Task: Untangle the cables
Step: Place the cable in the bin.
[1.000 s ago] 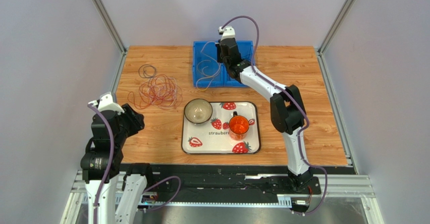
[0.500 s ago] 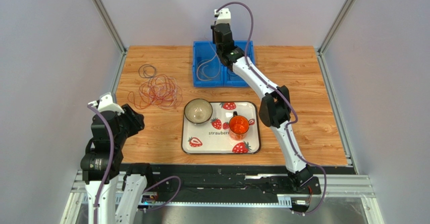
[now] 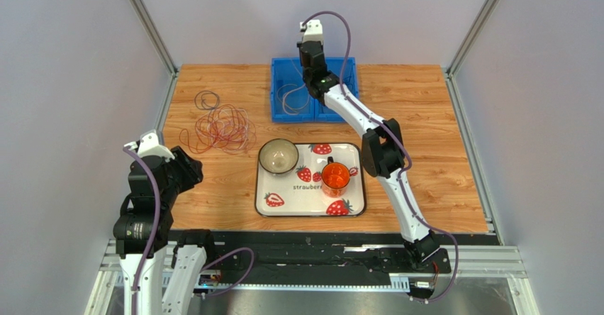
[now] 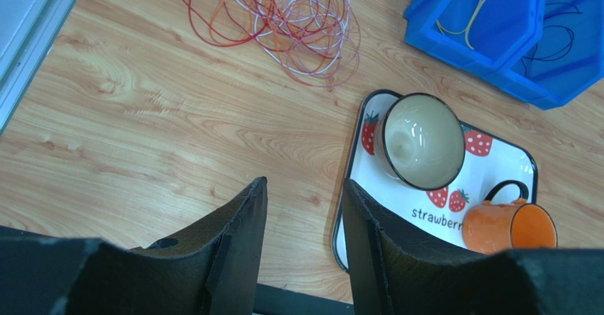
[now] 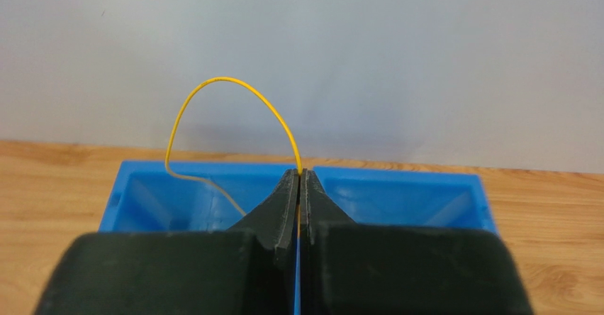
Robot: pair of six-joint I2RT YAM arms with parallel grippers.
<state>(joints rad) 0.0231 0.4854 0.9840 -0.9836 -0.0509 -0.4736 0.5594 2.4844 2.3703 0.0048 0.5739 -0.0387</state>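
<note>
A strawberry tray [image 3: 283, 205] carrying a bowl [image 3: 278, 156] and an orange mug [image 3: 335, 176] sits in the middle of the tabletop [image 3: 439, 152], nearer than the blue bin [image 3: 278, 115]. The tangled cables [image 3: 221, 127] lie in loose round loops left of the bin. The left gripper [image 4: 303, 184] hangs half-open and empty at the near left. The right gripper [image 5: 299, 175], pinched tight on a yellow cable [image 5: 234, 88] above the bin, holds it arching up, then leftward down into the left compartment.

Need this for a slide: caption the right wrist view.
Right end effector shut on a thin yellow cable that arcs up and drops into the blue bin.
</note>
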